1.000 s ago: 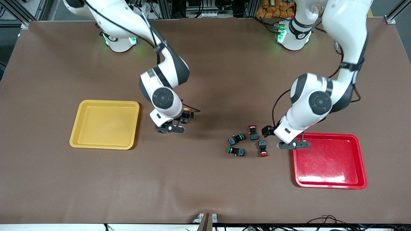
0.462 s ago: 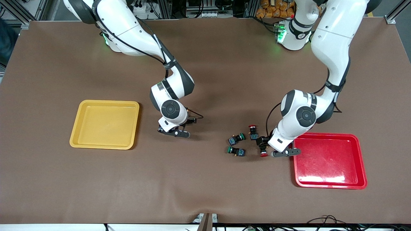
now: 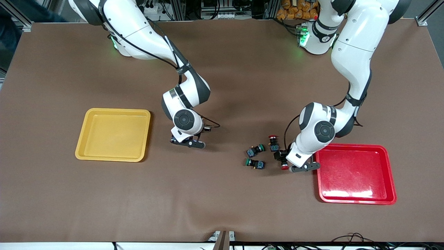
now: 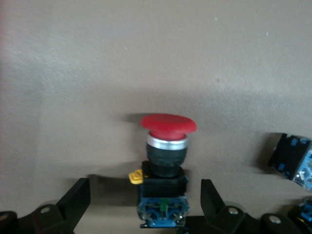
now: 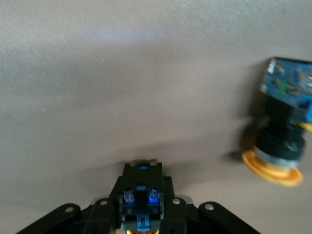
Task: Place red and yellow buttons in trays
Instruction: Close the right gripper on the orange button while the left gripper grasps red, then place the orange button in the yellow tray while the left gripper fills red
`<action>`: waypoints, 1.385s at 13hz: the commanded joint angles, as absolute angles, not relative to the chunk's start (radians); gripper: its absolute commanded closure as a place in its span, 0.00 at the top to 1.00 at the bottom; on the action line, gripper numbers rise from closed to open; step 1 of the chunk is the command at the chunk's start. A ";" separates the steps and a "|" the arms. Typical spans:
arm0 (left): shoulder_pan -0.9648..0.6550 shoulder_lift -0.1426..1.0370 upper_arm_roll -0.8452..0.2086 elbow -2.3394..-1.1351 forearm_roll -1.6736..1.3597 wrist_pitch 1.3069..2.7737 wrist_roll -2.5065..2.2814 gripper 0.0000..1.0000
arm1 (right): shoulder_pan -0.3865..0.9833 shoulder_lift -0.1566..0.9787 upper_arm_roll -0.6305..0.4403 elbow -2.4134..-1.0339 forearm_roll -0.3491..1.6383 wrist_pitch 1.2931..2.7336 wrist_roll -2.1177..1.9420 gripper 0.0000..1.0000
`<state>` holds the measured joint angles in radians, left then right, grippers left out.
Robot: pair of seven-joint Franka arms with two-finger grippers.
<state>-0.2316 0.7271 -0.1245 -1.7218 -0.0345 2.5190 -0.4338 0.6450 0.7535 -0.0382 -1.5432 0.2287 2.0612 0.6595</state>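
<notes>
The left gripper [image 4: 145, 214] sits low on the table beside the red tray [image 3: 357, 173], its fingers [image 4: 73, 202] spread wide on either side of a red button [image 4: 165, 161], not yet grasping it. The right gripper [image 5: 141, 214] is down near the yellow tray [image 3: 112, 133], clenched on a button body [image 5: 140, 197]; another yellow button [image 5: 280, 146] lies close by. A second red button [image 3: 273, 142] and two green buttons [image 3: 255, 157] lie next to the left gripper

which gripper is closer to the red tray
Left. The left gripper sits open around a red-capped button beside the red tray; the right gripper is near the yellow tray, shut on a yellow-capped button.
</notes>
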 commanded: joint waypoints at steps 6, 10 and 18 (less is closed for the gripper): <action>-0.247 0.735 -0.109 -1.698 0.109 2.525 -0.437 0.00 | 0.499 0.315 -0.041 -1.507 0.261 1.627 0.669 0.00; -0.212 0.622 -0.101 -1.709 0.117 2.465 -0.433 0.00 | 0.352 0.258 -0.041 -1.502 0.252 1.546 0.557 0.00; 0.007 0.471 -0.110 -1.707 0.107 2.298 -0.038 0.00 | 0.041 0.333 -0.043 -1.721 0.149 1.800 0.153 0.00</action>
